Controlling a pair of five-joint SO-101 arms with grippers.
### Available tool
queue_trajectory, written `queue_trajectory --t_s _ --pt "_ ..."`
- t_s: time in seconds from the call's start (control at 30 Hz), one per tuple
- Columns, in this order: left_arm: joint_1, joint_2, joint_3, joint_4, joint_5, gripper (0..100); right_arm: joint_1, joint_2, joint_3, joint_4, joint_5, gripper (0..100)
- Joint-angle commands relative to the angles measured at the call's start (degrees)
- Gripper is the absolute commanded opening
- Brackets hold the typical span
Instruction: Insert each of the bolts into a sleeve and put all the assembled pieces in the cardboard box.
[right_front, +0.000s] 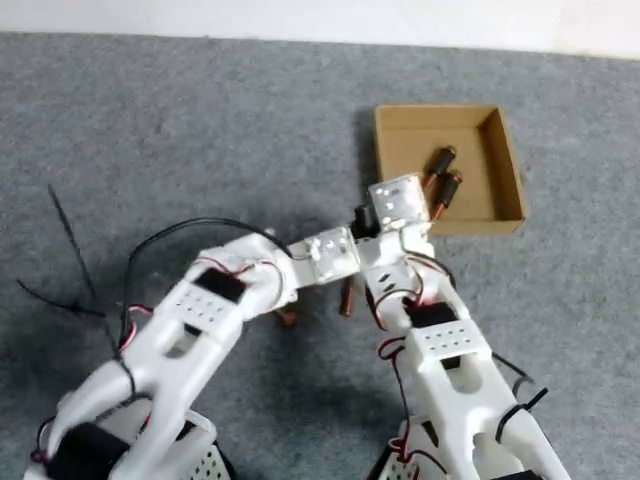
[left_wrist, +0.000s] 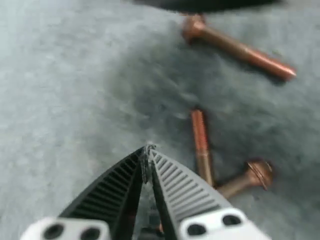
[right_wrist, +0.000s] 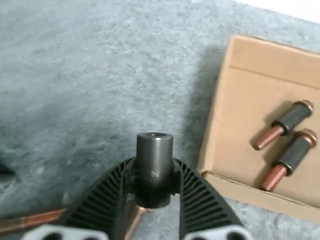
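My right gripper (right_wrist: 154, 169) is shut on a dark sleeve (right_wrist: 154, 150) with no bolt in it. It hangs over the grey mat just beside the cardboard box (right_wrist: 220, 107). In the box (right_front: 505, 165) lie two assembled pieces (right_wrist: 283, 122) (right_wrist: 290, 160), side by side. My left gripper (left_wrist: 148, 150) is shut low over the mat. Three loose copper bolts lie near it: one close beside the fingertips (left_wrist: 200, 142), one with its head turned up (left_wrist: 257, 174), and one farther off (left_wrist: 237, 48).
The two arms meet at the middle of the mat, with the left wrist (right_front: 330, 255) against the right arm (right_front: 400, 265). Loose bolts (right_front: 347, 297) (right_front: 287, 317) lie under them. Another bolt (right_wrist: 30, 222) lies on the mat. Black cable ties (right_front: 70, 260) lie at the left.
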Motion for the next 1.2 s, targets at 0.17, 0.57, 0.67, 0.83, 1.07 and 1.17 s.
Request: queue_trajectory --t_s 0.17,0.57,0.67,0.83,1.07,1.17 --pt "0.04 13.93 -12.00 6.59 -5.54 1 2.33 -1.19 -0.75 -1.36 -1.58 0.5" --pt "0.04 15.08 -13.05 9.67 -9.67 10 6.11 -1.19 -0.48 -5.05 -5.01 0.5" --pt "0.04 14.81 -13.14 14.33 -13.36 12 6.11 -1.10 -0.48 -5.05 -4.92 0.5" --pt "-2.07 14.81 -15.08 18.64 -17.05 10 6.11 -1.10 -0.48 -5.23 -4.84 0.5" --pt "-2.51 14.11 -16.22 20.84 -17.14 10 6.11 -1.10 -0.75 -5.23 -4.75 0.5" --pt "-2.51 10.51 -17.71 23.74 -16.97 10 6.11 -1.10 -0.75 -5.23 -4.75 0.5"
